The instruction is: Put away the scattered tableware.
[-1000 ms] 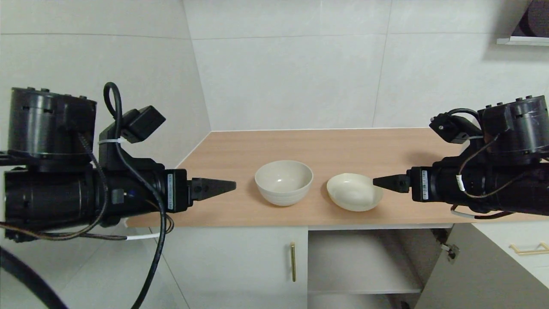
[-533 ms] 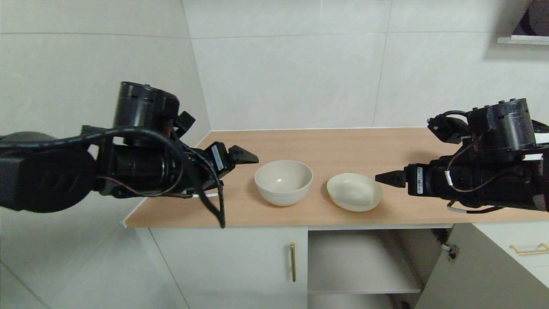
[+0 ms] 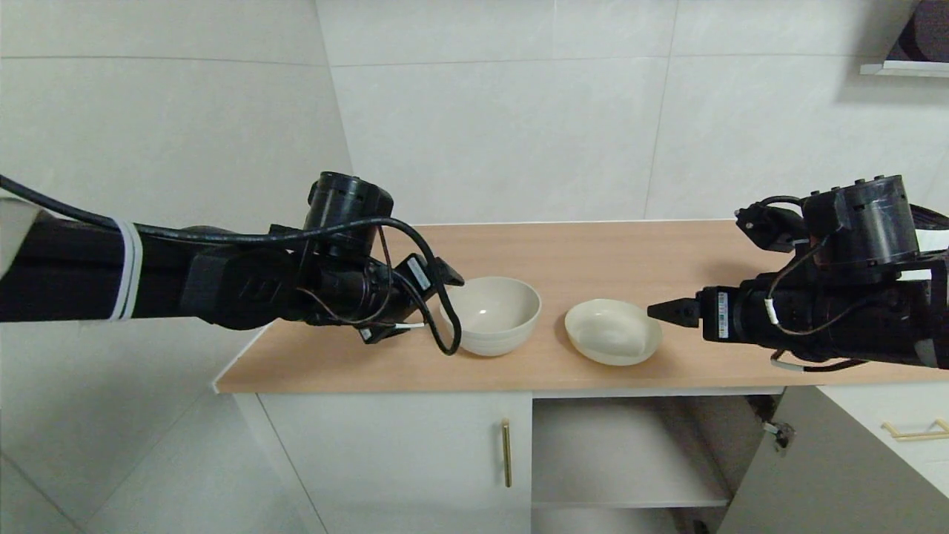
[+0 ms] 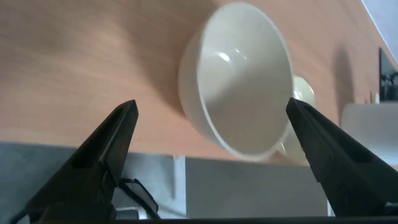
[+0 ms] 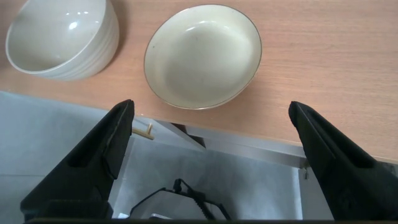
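Note:
A deep cream bowl [image 3: 491, 315] and a shallow cream dish [image 3: 613, 331] sit side by side near the front edge of the wooden countertop [image 3: 593, 252]. My left gripper [image 3: 448, 285] is at the bowl's left rim. In the left wrist view it [image 4: 211, 104] is open, its fingers [image 4: 106, 155] spread wider than the bowl [image 4: 239, 81]. My right gripper [image 3: 663, 311] hovers just right of the dish. In the right wrist view it [image 5: 210, 106] is open, with the dish [image 5: 202, 53] ahead of it and the bowl [image 5: 59, 37] beyond.
Under the counter a cabinet compartment [image 3: 623, 452] stands open, its door [image 3: 815, 460] swung out to the right. To its left is a shut door with a brass handle [image 3: 506, 452]. Tiled walls close off the back and left. A shelf [image 3: 904, 67] hangs at upper right.
My left arm has stretched forward and to the right, bringing its gripper up to the deep bowl's left rim. The right gripper has barely shifted beside the dish.

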{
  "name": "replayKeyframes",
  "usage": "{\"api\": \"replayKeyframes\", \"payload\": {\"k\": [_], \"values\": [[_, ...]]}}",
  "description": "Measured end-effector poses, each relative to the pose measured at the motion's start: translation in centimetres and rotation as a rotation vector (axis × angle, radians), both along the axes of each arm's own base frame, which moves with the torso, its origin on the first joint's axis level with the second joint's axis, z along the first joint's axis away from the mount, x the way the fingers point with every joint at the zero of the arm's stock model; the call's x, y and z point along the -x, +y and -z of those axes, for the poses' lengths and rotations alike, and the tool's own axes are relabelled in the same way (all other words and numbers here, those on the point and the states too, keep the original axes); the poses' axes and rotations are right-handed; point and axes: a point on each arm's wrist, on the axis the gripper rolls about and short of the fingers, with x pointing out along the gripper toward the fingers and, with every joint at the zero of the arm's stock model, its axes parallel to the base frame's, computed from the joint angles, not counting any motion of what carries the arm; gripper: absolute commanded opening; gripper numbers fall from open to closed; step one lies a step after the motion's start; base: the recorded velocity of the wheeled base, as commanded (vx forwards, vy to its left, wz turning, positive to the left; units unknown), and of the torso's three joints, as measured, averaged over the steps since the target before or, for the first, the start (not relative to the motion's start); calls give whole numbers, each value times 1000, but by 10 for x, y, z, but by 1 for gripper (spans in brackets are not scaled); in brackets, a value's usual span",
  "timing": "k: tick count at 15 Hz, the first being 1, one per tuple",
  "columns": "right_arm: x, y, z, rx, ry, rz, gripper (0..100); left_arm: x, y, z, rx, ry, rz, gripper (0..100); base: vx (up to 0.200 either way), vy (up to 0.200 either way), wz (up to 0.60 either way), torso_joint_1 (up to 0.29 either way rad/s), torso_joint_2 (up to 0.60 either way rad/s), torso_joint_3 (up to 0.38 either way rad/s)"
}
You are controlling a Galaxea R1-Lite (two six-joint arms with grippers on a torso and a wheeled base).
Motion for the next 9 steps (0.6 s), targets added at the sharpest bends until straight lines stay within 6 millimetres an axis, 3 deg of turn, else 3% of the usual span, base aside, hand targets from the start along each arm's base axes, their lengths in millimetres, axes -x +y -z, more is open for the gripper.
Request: {"api": "replayKeyframes", "payload": {"k": [4,5,9], "values": [[0,0,1,0,2,0,100,-7,-2,10,-8,20,-5,100,0,0,0,0,0,0],[0,0,1,0,3,0,100,-8,-2,12,-11,25,-5,0,0,0,0,0,0,0],[0,0,0,-1,3,1,100,-12,-4,21,-20,46,-4,0,0,0,0,0,0,0]]}}
